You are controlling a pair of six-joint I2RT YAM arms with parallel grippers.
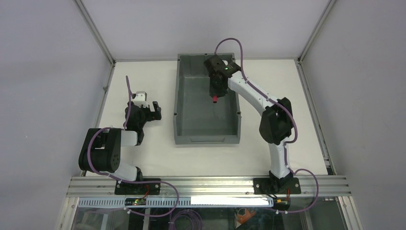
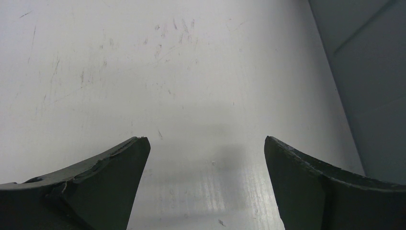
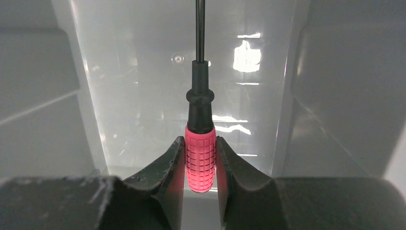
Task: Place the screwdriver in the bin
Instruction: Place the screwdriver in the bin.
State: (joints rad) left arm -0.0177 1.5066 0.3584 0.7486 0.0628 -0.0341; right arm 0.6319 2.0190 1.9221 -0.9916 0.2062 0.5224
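The screwdriver (image 3: pixel 200 158) has a red gridded handle, a black collar and a thin dark shaft pointing away from the wrist camera. My right gripper (image 3: pixel 200 143) is shut on its red handle, both fingers pressed against its sides. From above, the right gripper (image 1: pixel 216 96) hangs inside the dark grey bin (image 1: pixel 179 115), over the far half of its floor, with the red screwdriver (image 1: pixel 215 99) handle showing at its tip. The bin's walls (image 3: pixel 43 96) rise on both sides in the right wrist view. My left gripper (image 2: pixel 206 141) is open above bare table, left of the bin.
The bin's outer wall (image 2: pixel 373 86) shows at the right edge of the left wrist view. White enclosure walls stand around the table (image 1: pixel 143 158). The left arm (image 1: pixel 107 151) sits folded at the near left.
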